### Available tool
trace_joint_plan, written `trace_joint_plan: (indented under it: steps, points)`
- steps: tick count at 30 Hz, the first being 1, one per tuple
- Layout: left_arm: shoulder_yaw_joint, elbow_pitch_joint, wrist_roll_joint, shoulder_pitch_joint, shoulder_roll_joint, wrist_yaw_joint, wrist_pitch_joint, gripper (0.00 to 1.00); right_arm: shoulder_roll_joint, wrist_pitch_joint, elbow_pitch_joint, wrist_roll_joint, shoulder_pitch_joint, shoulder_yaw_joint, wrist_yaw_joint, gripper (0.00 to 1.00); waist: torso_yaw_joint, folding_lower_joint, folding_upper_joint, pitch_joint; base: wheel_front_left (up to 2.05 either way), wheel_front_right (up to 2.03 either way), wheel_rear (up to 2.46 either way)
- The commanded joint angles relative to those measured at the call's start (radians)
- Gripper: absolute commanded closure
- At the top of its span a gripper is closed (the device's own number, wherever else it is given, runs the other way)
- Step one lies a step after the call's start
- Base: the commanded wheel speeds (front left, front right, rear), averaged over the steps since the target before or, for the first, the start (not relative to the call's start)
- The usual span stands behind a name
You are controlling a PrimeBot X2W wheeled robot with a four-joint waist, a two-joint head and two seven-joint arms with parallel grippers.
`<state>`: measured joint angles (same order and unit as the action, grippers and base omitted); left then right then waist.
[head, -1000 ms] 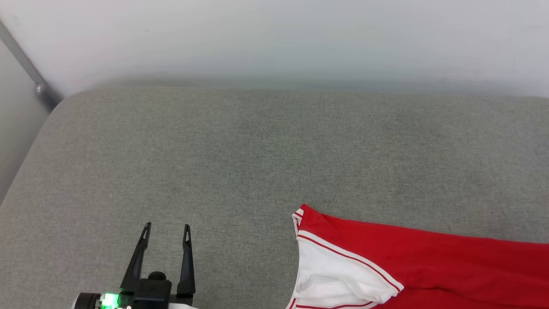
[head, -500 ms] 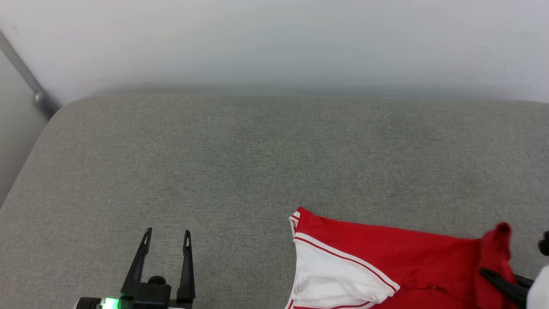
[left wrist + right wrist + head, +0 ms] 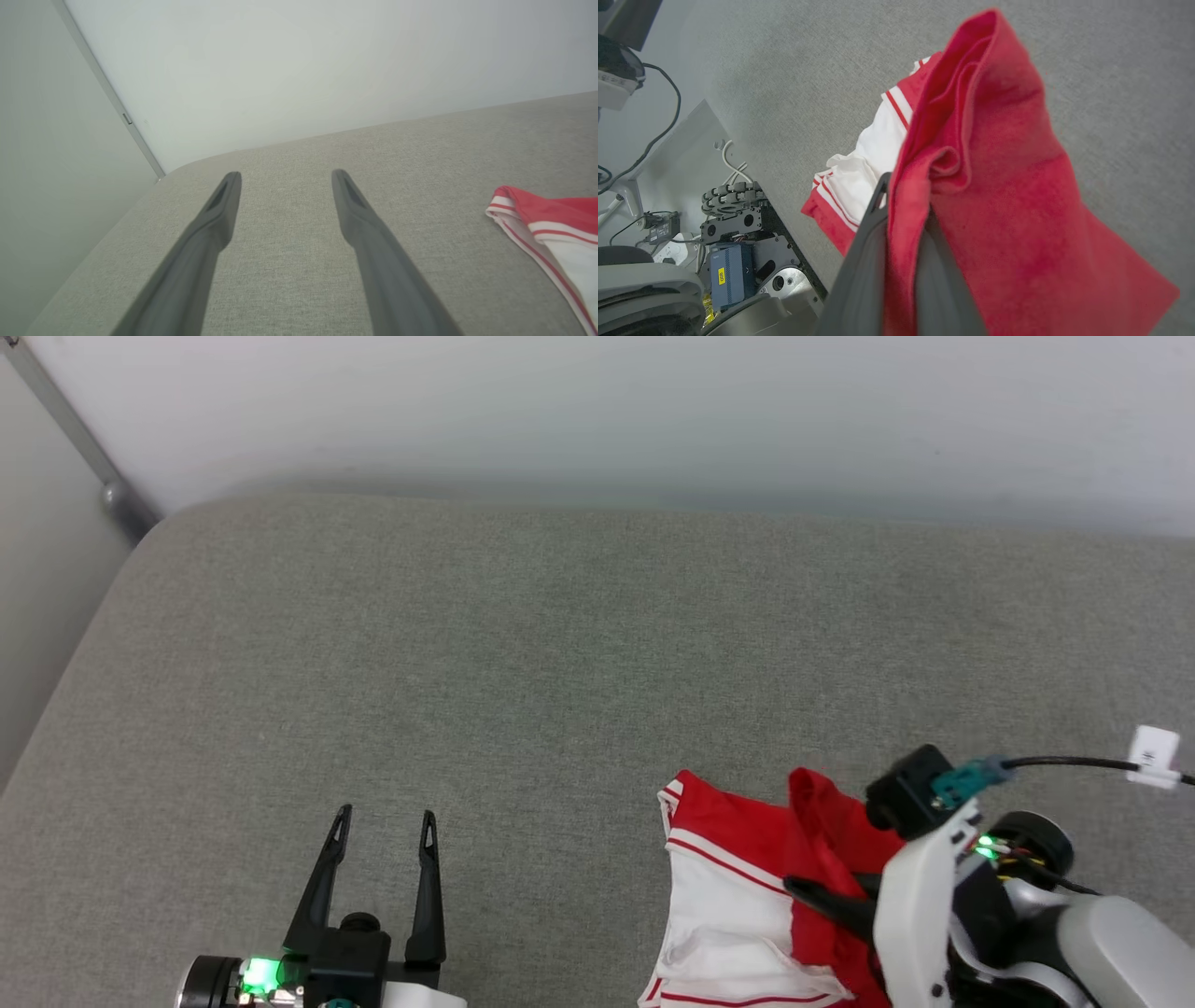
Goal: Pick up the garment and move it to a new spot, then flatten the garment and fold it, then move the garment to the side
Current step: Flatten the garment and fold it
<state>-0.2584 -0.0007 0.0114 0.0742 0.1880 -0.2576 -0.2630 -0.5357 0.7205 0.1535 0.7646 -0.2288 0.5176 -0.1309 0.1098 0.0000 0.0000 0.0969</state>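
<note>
Right wrist view shows right fingers [image 3: 864,266] pinching the garment [image 3: 999,186]; left fingers [image 3: 205,242] spread, empty.

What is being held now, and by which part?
The right end effector holds the garment by a bunched red fold; the left end effector is open and holds nothing.

A grey woven cushion [image 3: 560,663] spreads beneath and ahead of the left claw [image 3: 386,814], a pale wall [image 3: 597,411] rises well beyond it, and a grey metal rail [image 3: 117,499] slants ahead to its left.
</note>
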Motion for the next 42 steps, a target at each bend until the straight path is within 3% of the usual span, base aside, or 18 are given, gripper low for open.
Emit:
trace_joint_plan:
  steps: [1, 9, 15, 16, 17, 18, 23, 29, 35, 42]
  points:
    - [-0.002, 0.002, -0.005, -0.011, -0.002, 0.0, -0.002, 0.0, 0.018, -0.006, -0.027, -0.007, -0.043, 0.033, 0.0, 1.0, 0.007, 0.0, 0.0, 0.01, 0.0, 0.0, 0.0]
    - [-0.006, 0.009, -0.005, -0.044, -0.02, 0.009, -0.002, 0.0, 0.089, -0.037, -0.279, -0.043, -0.206, 0.242, 0.0, 1.0, 0.037, 0.0, 0.0, 0.042, 0.0, 0.0, 0.0]
    - [0.002, 0.014, -0.001, -0.04, -0.024, 0.01, -0.002, 0.0, 0.095, -0.111, -0.407, -0.037, -0.258, 0.339, 0.0, 1.0, 0.043, 0.0, 0.0, 0.043, 0.0, 0.0, 0.0]
    - [0.005, 0.015, 0.0, -0.034, -0.024, 0.009, -0.002, 0.0, 0.094, -0.133, -0.408, -0.036, -0.265, 0.349, 0.0, 0.87, 0.04, 0.0, 0.0, 0.039, 0.0, 0.0, 0.0]
    - [0.007, 0.016, 0.001, -0.027, -0.024, 0.009, -0.002, 0.0, 0.09, -0.157, -0.405, -0.034, -0.271, 0.357, 0.0, 0.56, 0.036, 0.0, 0.0, 0.035, 0.0, 0.0, 0.0]
    - [0.01, 0.018, 0.003, -0.02, -0.023, 0.01, -0.002, 0.0, 0.083, -0.183, -0.398, -0.035, -0.276, 0.363, 0.0, 0.0, 0.032, 0.0, 0.0, 0.029, 0.0, 0.0, 0.0]
    - [0.021, 0.024, 0.004, 0.002, -0.016, 0.016, -0.002, 0.0, 0.037, -0.329, -0.315, -0.064, -0.294, 0.332, 0.0, 0.0, 0.001, 0.0, 0.0, -0.007, 0.0, 0.0, 0.0]
    - [0.033, 0.016, 0.006, 0.02, -0.01, 0.025, -0.002, 0.0, 0.016, -0.53, -0.253, -0.194, -0.24, 0.112, 0.0, 0.0, -0.035, 0.0, 0.0, -0.045, 0.0, 0.0, 0.0]
    - [0.043, 0.014, 0.009, 0.036, -0.011, 0.032, -0.002, 0.0, 0.097, -0.73, -0.268, -0.378, -0.12, -0.187, 0.0, 0.0, -0.064, 0.0, 0.0, -0.074, 0.0, 0.0, 0.0]
    - [0.052, 0.007, 0.007, 0.061, -0.021, 0.038, -0.002, 0.0, 0.249, -0.93, -0.278, -0.546, 0.062, -0.459, 0.0, 0.0, -0.08, 0.0, 0.0, -0.1, 0.0, 0.0, 0.0]
